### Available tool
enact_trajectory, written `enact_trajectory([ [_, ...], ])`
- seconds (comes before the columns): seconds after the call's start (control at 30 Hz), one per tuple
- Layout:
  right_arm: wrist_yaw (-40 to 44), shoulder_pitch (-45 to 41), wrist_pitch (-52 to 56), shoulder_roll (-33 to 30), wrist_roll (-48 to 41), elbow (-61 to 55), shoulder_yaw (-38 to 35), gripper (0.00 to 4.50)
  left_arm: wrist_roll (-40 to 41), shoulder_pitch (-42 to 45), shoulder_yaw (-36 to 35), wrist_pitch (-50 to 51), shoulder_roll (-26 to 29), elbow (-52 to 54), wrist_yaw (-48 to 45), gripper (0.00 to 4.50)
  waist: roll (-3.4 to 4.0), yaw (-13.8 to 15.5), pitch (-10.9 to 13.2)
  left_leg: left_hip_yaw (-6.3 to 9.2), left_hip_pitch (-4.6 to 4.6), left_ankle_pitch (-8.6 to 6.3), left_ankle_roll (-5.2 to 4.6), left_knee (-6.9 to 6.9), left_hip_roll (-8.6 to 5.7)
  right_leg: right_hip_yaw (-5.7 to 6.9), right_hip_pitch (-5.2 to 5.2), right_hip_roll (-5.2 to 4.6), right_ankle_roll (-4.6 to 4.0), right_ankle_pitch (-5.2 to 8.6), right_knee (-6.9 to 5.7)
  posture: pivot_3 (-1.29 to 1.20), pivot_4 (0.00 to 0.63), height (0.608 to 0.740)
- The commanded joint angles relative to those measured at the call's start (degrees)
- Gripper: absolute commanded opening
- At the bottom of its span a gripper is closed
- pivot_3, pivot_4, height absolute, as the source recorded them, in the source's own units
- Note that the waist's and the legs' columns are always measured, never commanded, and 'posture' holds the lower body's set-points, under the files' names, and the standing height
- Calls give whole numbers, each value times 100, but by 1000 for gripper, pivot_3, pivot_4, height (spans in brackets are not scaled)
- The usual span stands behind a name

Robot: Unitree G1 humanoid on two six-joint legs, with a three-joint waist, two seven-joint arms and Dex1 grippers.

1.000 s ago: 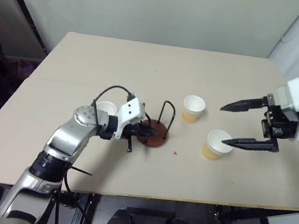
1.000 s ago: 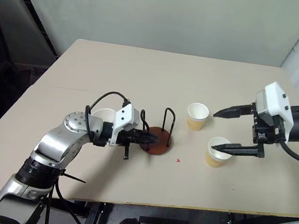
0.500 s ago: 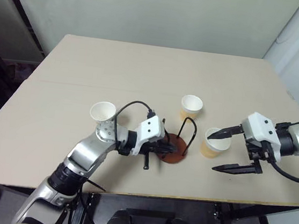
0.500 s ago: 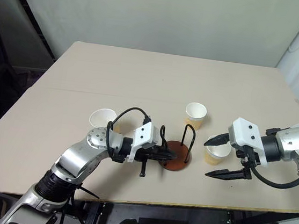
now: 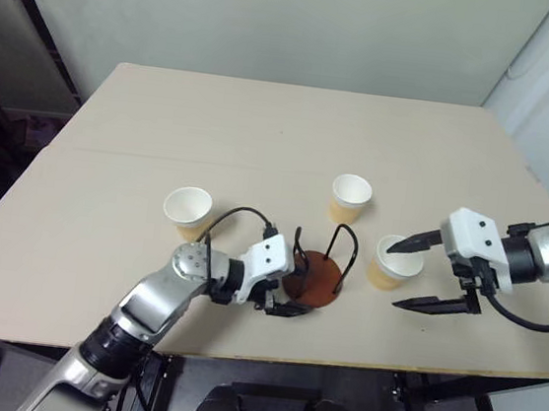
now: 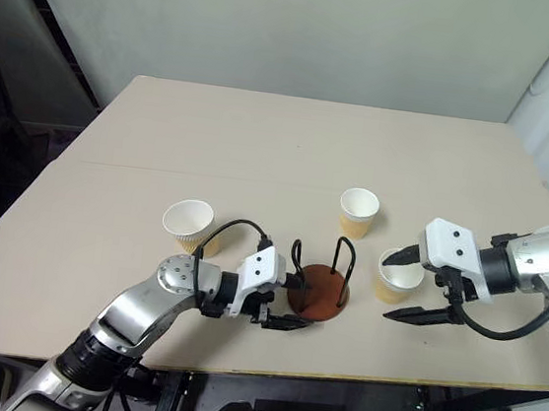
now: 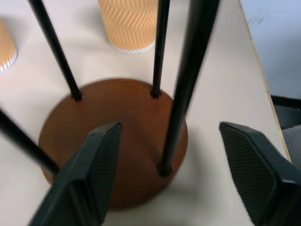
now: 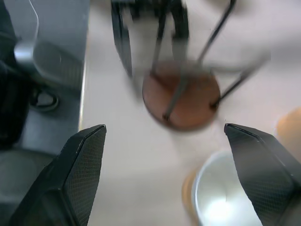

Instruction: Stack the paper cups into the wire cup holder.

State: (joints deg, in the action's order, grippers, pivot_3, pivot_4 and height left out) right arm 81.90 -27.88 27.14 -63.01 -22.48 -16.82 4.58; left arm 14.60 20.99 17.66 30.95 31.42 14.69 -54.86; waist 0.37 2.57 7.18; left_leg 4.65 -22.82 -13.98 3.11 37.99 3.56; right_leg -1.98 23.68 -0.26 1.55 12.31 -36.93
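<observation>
On the table (image 5: 144, 131) the holder (image 5: 318, 272) stands near the front, middle. One cup (image 5: 187, 212) sits to its left, one (image 5: 350, 198) behind it (slightly right), one (image 5: 392, 263) just right. All three stand outside the holder.

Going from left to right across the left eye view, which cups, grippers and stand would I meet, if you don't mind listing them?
Leftmost paper cup → left gripper → wire cup holder → middle paper cup → paper cup nearest the right gripper → right gripper
</observation>
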Motion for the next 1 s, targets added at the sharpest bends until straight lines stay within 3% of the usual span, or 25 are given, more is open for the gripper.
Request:
enact_trajectory([
  [0.03, 111, -151, -282, -38, 376, 174, 296, 4182, 700, -257, -930, 328, 27, 663, 200, 3382, 0, -8, 0, 0, 1, 0, 0, -1, 1, 0, 0, 0, 0, 0, 0, 0, 150, 740],
  [0.2, 144, -407, -627, 151, 861, 656, 711, 4182, 1496, -742, -1870, 819, 310, 1500, 314, 3382, 0, -36, 0, -8, 2, -1, -2, -2, 4, -1, 1, 1, -2, 1, -1, 0, 150, 740],
  [0.4, 83, -797, -1128, 515, 1485, 1341, 1117, 4182, 2097, -1104, -3073, 1249, 1499, 2122, 96, 3382, -1, -81, 0, -10, 24, -11, -19, -8, 18, -8, 4, 7, -10, 3, -9, 0, 150, 740],
  [0.5, 42, -939, -1362, 681, 1680, 1601, 1167, 3576, 2058, -921, -3322, 1196, 2032, 2036, 47, 3442, 1, -74, 0, -10, 38, -12, -22, -16, 22, -14, 3, 6, -23, 4, -15, 0, 150, 740],
  [0.67, 241, -1050, -1446, 702, 1654, 1603, 1071, 1737, 2065, -705, -3399, 1223, 2528, 1932, 27, 3442, 1, -101, 1, -23, 47, -14, -23, -28, 19, -111, 17, 1, -30, 2, -12, 0, 150, 740],
  [0.83, 321, -1143, -1509, 730, 1449, 1529, 854, 20, 2033, -304, -3362, 1244, 2784, 1967, 164, 3442, -3, -130, 3, -36, 48, -23, -17, -42, 20, -130, 32, 0, -29, 2, -7, 0, 150, 740],
  [1.0, 641, -1394, -1373, 473, 942, 1313, 415, 20, 1867, -259, -3416, 1123, 3022, 1696, 88, 3442, -2, -153, 3, -44, 47, -24, -15, -67, 19, -143, 52, -3, -31, 1, -7, 0, 150, 740],
])
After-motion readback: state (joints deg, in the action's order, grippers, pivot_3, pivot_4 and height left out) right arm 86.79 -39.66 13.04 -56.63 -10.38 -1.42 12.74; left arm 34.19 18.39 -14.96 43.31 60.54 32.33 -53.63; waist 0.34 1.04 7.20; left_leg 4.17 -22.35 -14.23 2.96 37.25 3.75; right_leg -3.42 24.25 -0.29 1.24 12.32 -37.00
